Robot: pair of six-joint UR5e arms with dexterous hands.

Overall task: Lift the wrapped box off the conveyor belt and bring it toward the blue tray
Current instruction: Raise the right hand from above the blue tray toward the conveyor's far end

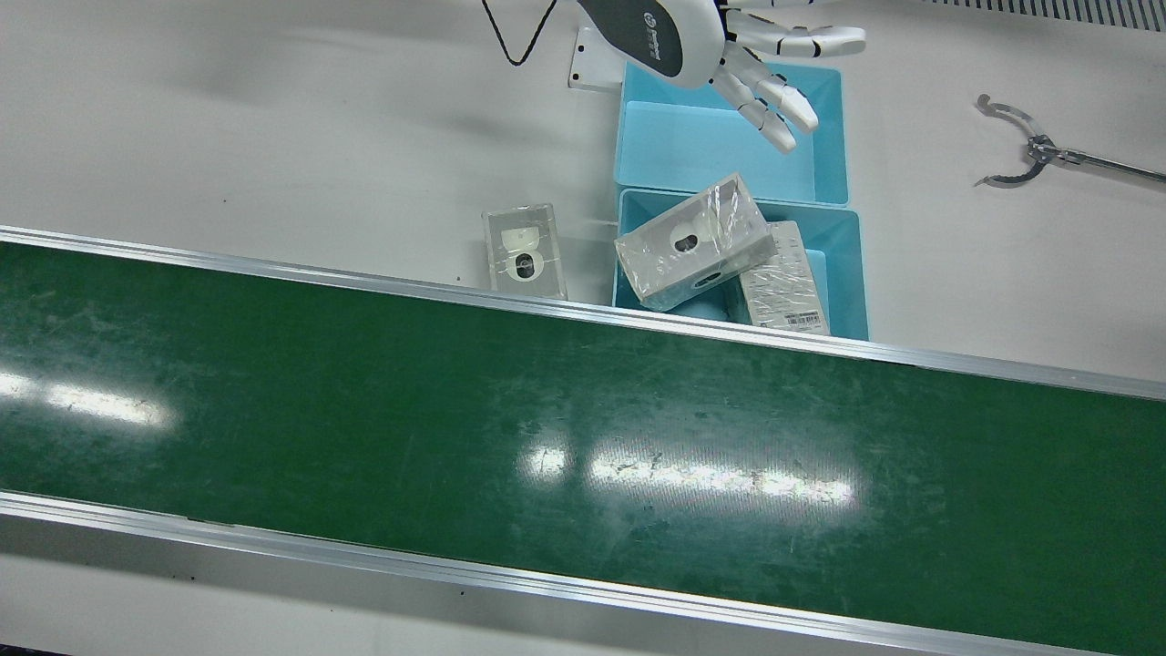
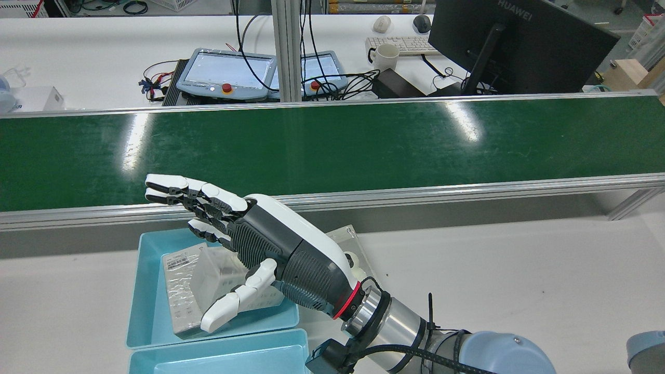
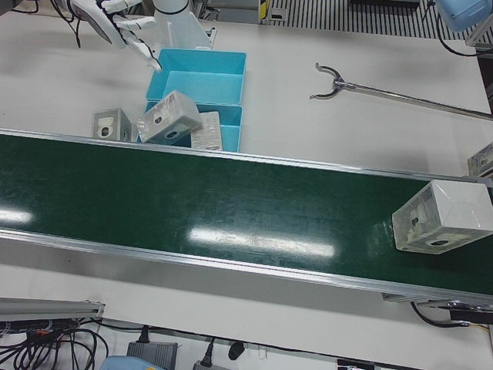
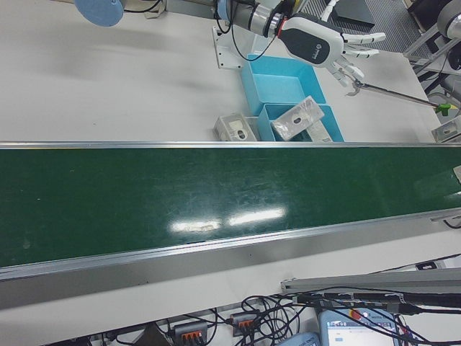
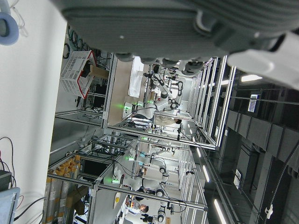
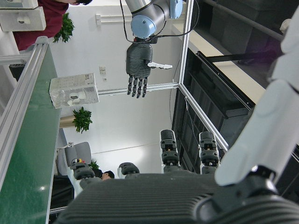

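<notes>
Wrapped box (image 3: pixel 441 218), the one to pick, rides the green conveyor belt (image 3: pixel 231 200) at the far right of the left-front view. It is well apart from the right hand (image 3: pixel 115 23), which hangs released with fingers spread at the top left, just beside the blue tray (image 3: pixel 204 86). The left hand does not show in this view. The box's broad side seems to run roughly along the belt, though its long axis is hard to settle from here. The right hand view lies on its side and shows the left hand (image 6: pixel 138 67) higher than that box but off to its side. There is a clear gap beneath the palm, the fingers are apart, and it grasps nothing. My judgement is that the left hand is much the nearer and that the pick calls for a move across to the box, then down. In the front view the belt is bare. Below the right hand's fingertips a second tray (image 1: pixel 852 273) holds a leaning wrapped pack (image 1: pixel 692 241) and a flat pack (image 1: pixel 785 278) whose barcode label is too small to read. Another pack (image 1: pixel 524 251) lies on the desk (image 1: pixel 273 137) off to that hand's side. A logo on the back of the hand is not legible. In the rear view the right hand reaches out over the trays, and the monitor (image 2: pixel 519 47) beyond the belt reads "HUAWEI". The left hand view shows only its own palm and the lab background, with no box in sight.
</notes>
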